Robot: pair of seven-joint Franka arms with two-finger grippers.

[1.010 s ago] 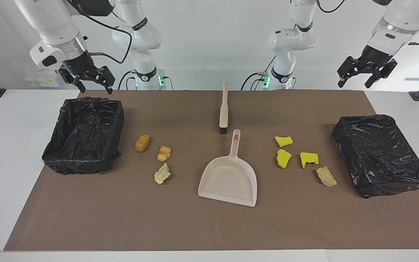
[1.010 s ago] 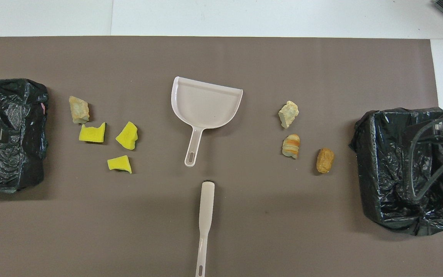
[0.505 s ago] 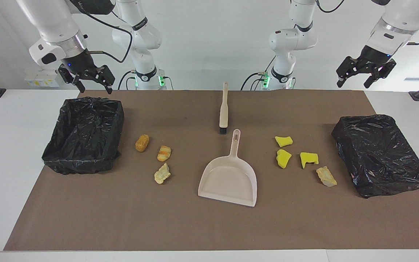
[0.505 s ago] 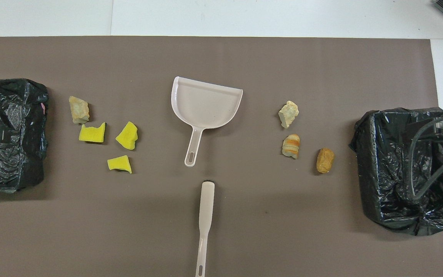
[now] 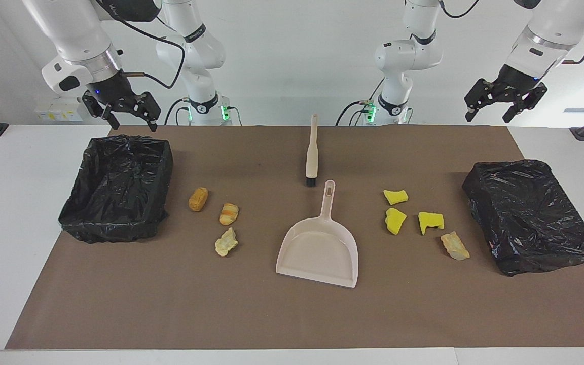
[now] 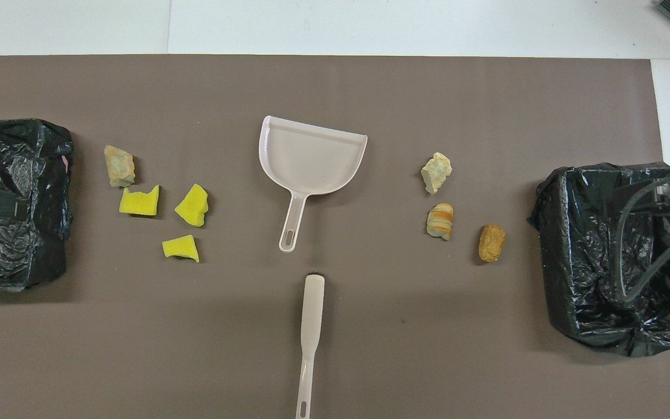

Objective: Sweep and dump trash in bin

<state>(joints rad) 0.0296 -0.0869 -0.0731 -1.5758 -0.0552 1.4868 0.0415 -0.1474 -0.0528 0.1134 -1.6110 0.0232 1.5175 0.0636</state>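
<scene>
Nothing swept yet: all seven trash chunks lie on the brown mat [image 5: 292, 314] covering the tabletop. Three, tan [image 5: 226, 242], striped [image 5: 228, 213] and orange-brown [image 5: 198, 198], sit between the dustpan [image 5: 318, 251] and the open bin [image 5: 117, 187] at the right arm's end. Four, three yellow [image 5: 395, 221] plus one tan [image 5: 454, 246], sit between the dustpan and the covered bin [image 5: 530, 215] at the left arm's end.

Brush [image 5: 312, 152] lies mid-mat, nearer the robots than the dustpan, bristles toward the dustpan's handle tip, just apart from it.

Step in hand, as I judge it: pick up the tools. Take the brush by its slim handle, away from the bristles; grip the dustpan handle near the hanging hole, keep the pan lip flat on the mat so chunks don't slip under. Foam is light, so sweep slow, or pieces bounce away.

Right pincer [image 5: 122, 109] hangs open and empty, raised over the open bin, wrist tilted down. Left pincer [image 5: 500, 99] is open and empty too, high above the covered bin, pointing down.
</scene>
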